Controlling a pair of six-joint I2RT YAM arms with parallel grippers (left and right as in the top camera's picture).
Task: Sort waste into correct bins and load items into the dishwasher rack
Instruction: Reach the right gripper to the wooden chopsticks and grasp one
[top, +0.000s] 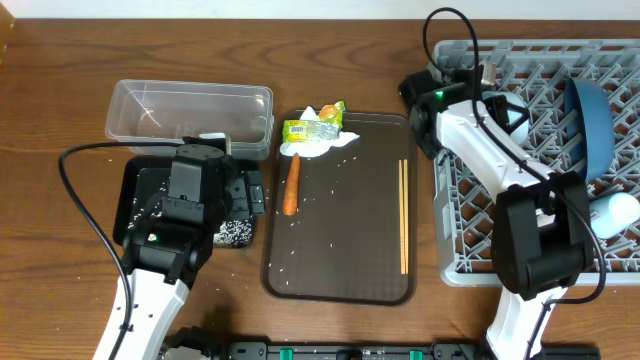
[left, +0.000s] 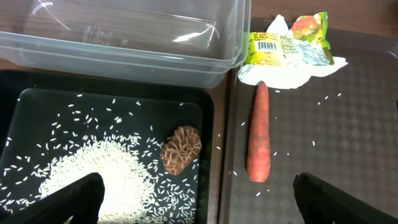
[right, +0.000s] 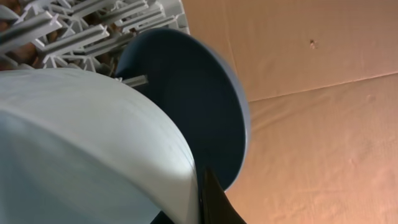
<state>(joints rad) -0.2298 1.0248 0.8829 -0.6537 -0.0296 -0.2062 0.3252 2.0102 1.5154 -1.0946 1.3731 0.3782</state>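
- The left pincer (left: 199, 204) hung released, fingers (left: 74, 200) wide, over the shallow black rectangular tray (left: 180, 115) holding the brown food lump (left: 181, 149) and white rice grains (left: 106, 174).
- Food-waste sorting seemed in hand; next, likely the small orange carrot (left: 259, 134) on the dark brown serving tray (left: 348, 124) alongside: shift sideways, straddle, close.
- The right pincer (top: 495, 105) reached into the light grey plastic rack (top: 455, 240) beside a white bowl (right: 81, 143); grip untellable.

A dark brown serving tray (top: 350, 230) lies on the wooden table (top: 60, 60).
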